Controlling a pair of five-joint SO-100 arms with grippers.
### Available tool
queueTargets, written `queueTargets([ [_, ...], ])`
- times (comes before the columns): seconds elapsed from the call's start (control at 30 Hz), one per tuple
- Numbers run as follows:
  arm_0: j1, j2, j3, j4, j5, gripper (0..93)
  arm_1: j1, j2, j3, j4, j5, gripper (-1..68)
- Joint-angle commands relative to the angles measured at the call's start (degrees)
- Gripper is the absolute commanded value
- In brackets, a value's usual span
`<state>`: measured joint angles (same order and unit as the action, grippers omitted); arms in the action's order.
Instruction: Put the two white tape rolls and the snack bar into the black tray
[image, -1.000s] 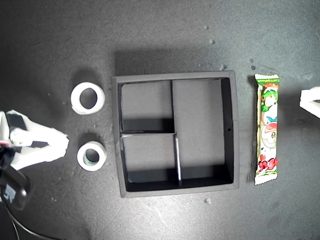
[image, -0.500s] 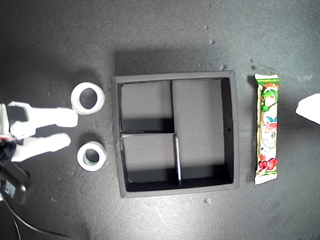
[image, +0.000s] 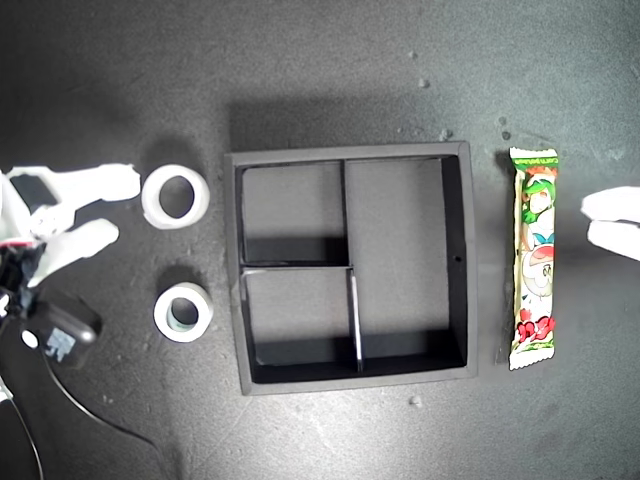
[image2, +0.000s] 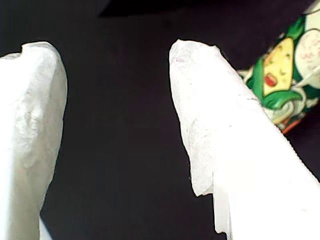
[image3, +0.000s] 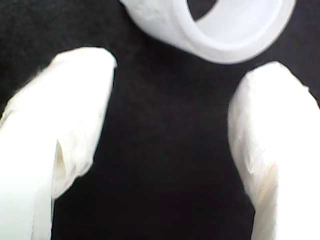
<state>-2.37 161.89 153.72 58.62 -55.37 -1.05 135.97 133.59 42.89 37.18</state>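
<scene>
Black tray (image: 232, 270) empty. My second gripper (image: 112, 208) fingers apart beside thin tape roll (image: 175, 196); my first gripper (image: 596, 219) fingers apart near snack bar (image: 533, 258).

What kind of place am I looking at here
Probably a robot test bench: a dark matte tabletop holding only a black tray, two white tape rolls and a snack bar, with white grippers at both sides.

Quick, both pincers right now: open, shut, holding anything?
First pincer: open, empty, beside the snack bar.
Second pincer: open, empty, next to a tape roll.
</scene>
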Motion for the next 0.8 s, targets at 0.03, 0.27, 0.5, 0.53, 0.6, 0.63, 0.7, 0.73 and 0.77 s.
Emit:
queueTargets([
  [0.03, 1.05, -1.23, -4.13, -1.05, 0.97, 17.8, -1.85, -31.46, -28.65, 13.01, -10.63, 14.8],
  [0.27, 1.32, -12.83, -9.32, -3.69, 2.90, 17.8, -3.78, -36.56, -33.22, 21.01, -12.57, 17.8],
  [0.5, 1.85, -26.81, -15.38, -5.98, 3.60, 17.3, -5.62, -36.65, -33.66, 26.46, -10.72, 18.1],
  [0.53, 1.85, -27.95, -15.73, -6.15, 3.60, 17.2, -5.80, -36.65, -33.49, 26.54, -10.55, 18.2],
  [0.6, 1.76, -29.79, -16.26, -6.86, 3.60, 17.2, -6.06, -36.65, -33.05, 26.54, -10.11, 18.2],
  [0.63, 1.76, -30.50, -16.44, -7.47, 3.60, 17.2, -6.15, -36.65, -32.78, 26.54, -9.84, 18.3],
  [0.7, 1.93, -31.82, -16.79, -8.35, 3.60, 17.2, -6.24, -36.74, -32.17, 26.54, -9.23, 18.4],
  [0.73, 1.93, -32.52, -17.05, -8.61, 3.60, 17.2, -6.33, -36.83, -31.90, 26.54, -9.05, 18.5],
  [0.77, 1.93, -33.22, -17.31, -8.88, 3.69, 17.2, -6.50, -36.83, -31.73, 26.54, -8.88, 18.6],
])
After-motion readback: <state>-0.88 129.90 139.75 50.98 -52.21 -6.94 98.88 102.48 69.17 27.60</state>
